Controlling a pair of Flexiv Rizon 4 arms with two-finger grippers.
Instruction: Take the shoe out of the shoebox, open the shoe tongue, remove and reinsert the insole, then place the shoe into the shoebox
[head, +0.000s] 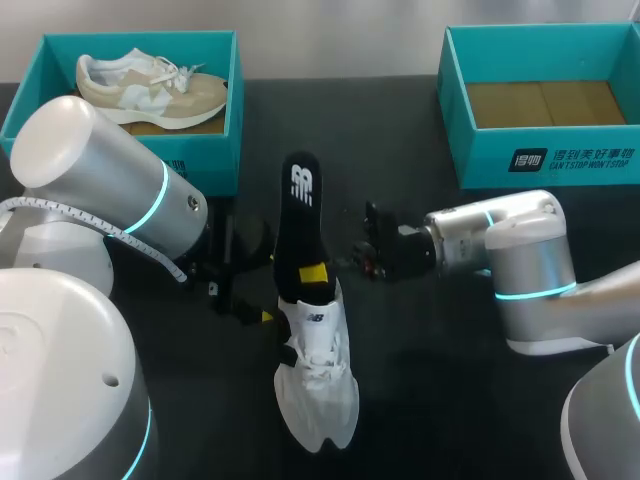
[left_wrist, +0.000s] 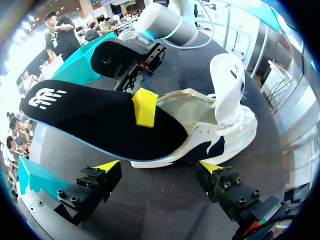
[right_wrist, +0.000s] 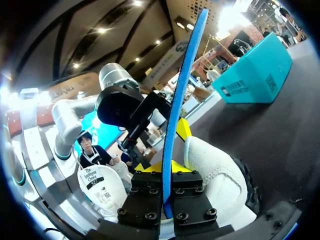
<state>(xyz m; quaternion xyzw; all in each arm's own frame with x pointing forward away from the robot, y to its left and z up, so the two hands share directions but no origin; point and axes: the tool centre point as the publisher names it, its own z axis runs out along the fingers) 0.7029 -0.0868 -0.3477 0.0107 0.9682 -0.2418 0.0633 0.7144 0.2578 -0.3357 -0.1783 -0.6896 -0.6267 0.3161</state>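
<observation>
Looking down from the head view, we find the white shoe lying at six o'clock on the worktop, toe toward six, with the black insole jutting from its mouth toward twelve. Our right tool, reaching in from three o'clock, pinches the insole just at the collar. The shoebox sits at two o'clock.

From the left wrist, our left tool stands spread, with the shoe's sole just ahead of its tips and touching neither, as far as we can tell.

From the right wrist, the insole runs edge-on through the right tool's clamped grip.

We judge the insole almost wholly out, only its end at the shoe's mouth. We should first brace the shoe with the left tool, then guide the insole straight along the shoe's length, unbent.
</observation>
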